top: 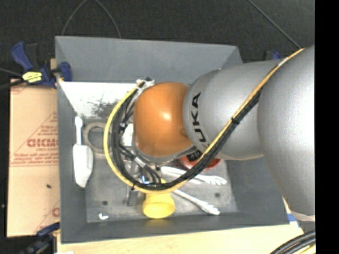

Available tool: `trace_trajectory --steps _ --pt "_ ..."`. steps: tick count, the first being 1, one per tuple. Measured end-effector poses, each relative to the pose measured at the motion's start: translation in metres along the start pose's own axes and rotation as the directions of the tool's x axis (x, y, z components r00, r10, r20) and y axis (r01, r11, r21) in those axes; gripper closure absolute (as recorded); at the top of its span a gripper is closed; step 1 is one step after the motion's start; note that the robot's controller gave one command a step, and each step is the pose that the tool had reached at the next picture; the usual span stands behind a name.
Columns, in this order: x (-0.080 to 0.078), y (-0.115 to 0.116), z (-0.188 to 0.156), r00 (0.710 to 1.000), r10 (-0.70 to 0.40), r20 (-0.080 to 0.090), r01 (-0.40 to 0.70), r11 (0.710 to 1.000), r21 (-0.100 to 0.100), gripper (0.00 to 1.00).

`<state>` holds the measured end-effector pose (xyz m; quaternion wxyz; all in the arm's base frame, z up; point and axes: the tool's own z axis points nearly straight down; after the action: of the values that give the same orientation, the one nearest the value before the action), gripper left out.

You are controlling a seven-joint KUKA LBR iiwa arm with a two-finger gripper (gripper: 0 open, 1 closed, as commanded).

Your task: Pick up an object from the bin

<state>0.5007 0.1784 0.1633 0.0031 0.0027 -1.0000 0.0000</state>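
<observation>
Hanging just up-left of the yellow cup (158,206), pincer (135,188) under cables (114,142); grip state cannot tell. White scoop (82,163) farther left hugs the bin wall (68,194); open floor between.

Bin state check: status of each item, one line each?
white spoon: lying flat by the left wall.
grey ring: flat on the floor, beside the spoon.
yellow cup: near the front wall, close by the gripper.
white forks: lying flat, partly under the arm.
red thing: mostly hidden under the arm.
</observation>
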Motion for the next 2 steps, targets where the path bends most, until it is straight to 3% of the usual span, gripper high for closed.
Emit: trace_trajectory --steps 1,2 --pt "-0.002 -0.001 -0.005 1.000 0.006 0.008 -0.006 1.000 -0.002 0.00" --pt "-0.085 -0.078 0.092 0.995 -0.098 0.009 0.098 0.995 -0.001 0.00"
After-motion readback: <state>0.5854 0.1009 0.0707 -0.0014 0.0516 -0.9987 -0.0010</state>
